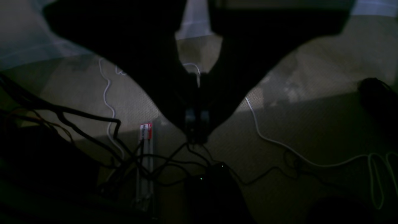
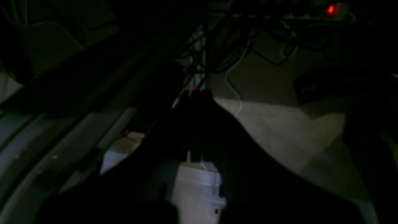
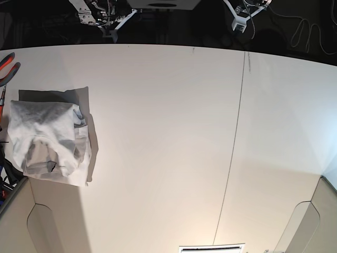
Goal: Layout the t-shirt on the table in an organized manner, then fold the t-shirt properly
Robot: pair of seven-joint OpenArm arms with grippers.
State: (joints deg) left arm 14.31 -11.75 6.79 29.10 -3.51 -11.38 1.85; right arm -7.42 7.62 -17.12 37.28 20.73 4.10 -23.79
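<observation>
The t-shirt [image 3: 50, 142] lies on the desk [image 3: 158, 132], in the part at the base view's left, and it makes a compact, rather square heap. No long axis is clear; one side is turned toward the arms, with only a small tilt. A curved edge in it makes an arch that opens away from the arms, but I cannot tell if this is the collar. The cloth is white, soft and full of wrinkles, with grey inner folds. A flat grey patch [image 3: 52, 96] borders its side nearest the arms; I cannot say if it is cloth or shadow. Near the t-shirt, toward the arms and the picture's left, is a pair of pliers [image 3: 7, 68] with red and dark handles. Just beside the t-shirt's left are dark cables [image 3: 9, 176]. Well apart from it, to the right, a thin dark seam [image 3: 231, 137] crosses the matte, smooth white desk, whose corners have rounded cut-outs. Both grippers are beyond the desk's edge, apart from the t-shirt: the left gripper [image 1: 196, 138] and the right gripper [image 2: 194, 96] each have the fingers together, with nothing seen between them. Below the left one, thin cords cross the rough, greyish floor [image 1: 311, 124], beside a metal strip [image 1: 145, 168] with a red-and-white label.
</observation>
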